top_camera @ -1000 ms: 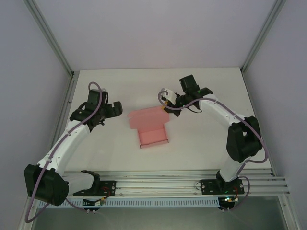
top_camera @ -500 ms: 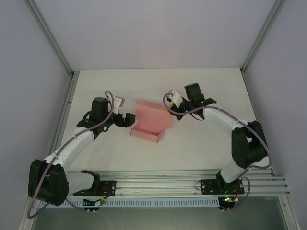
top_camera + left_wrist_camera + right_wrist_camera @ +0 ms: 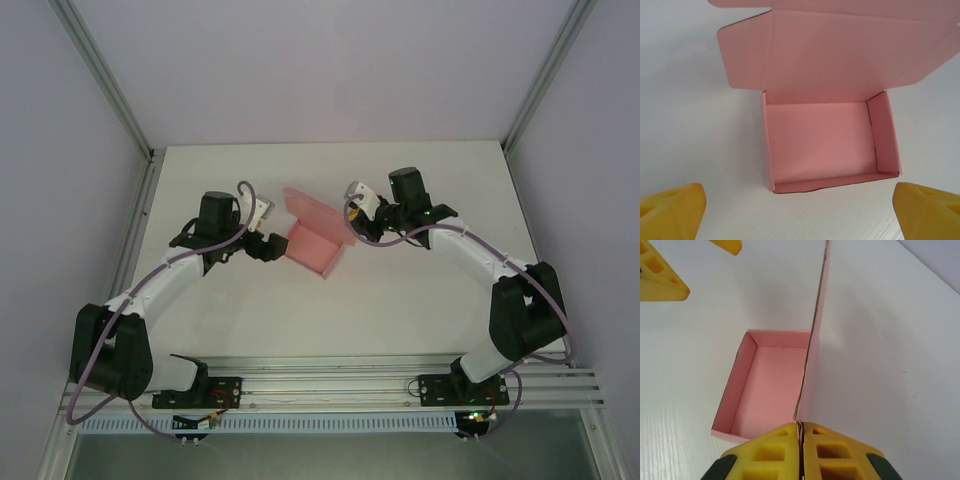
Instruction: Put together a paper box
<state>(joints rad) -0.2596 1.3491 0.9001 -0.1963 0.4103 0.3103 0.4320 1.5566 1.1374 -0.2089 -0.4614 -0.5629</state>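
Observation:
The paper box is salmon-pink card, folded into a shallow open tray with its lid panel standing up behind it. My right gripper is shut on the near edge of that upright lid, holding it on edge beside the tray. My left gripper stands open just at the tray's left side. Its yellow fingertips spread wide before the tray's low front wall and touch nothing. Side flaps stick out from the lid's two ends.
The box sits mid-table on the white tabletop. Grey walls and metal frame posts bound the left, right and back. Both arms reach in from the rail at the near edge.
The box has swung round and shifted back-left, its lid raised more upright in the right gripper. My left gripper has come right, up to the tray's side.

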